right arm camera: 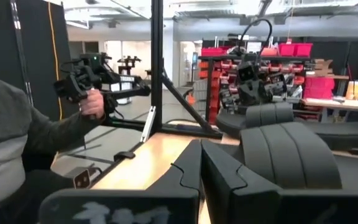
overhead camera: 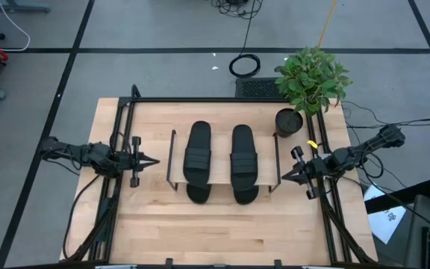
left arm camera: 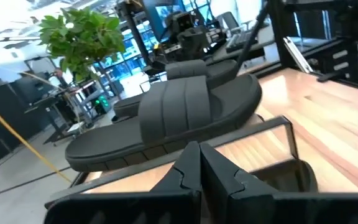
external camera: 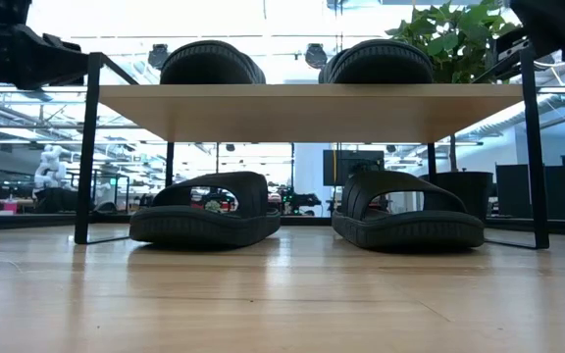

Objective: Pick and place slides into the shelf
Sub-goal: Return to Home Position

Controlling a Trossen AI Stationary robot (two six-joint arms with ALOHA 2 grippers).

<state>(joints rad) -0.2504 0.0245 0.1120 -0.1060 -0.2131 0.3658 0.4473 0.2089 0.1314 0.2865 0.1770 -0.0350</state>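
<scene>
The shelf (overhead camera: 222, 158) stands mid-table (overhead camera: 200, 235).

High view: the upper pair of slides (overhead camera: 198, 152) lies side by side on the shelf plank, lengthwise front to back. Dark ends protrude past the shelf's front edge.

Low view: this view alone shows the lower pair of slides (external camera: 204, 214) in full. They rest flat on the table under the plank, side by side and apart.

The left tool (overhead camera: 152, 161) hangs beside the shelf's left wire frame, clear of it. Its fingers are clenched on nothing.

The right tool (overhead camera: 287, 176) sits just beside the right frame. It is also clenched and empty.

A potted plant (overhead camera: 312, 78) stands behind the shelf's right rear corner.

Right wrist view only: a person (right arm camera: 5, 143) is close by at the left edge.
</scene>
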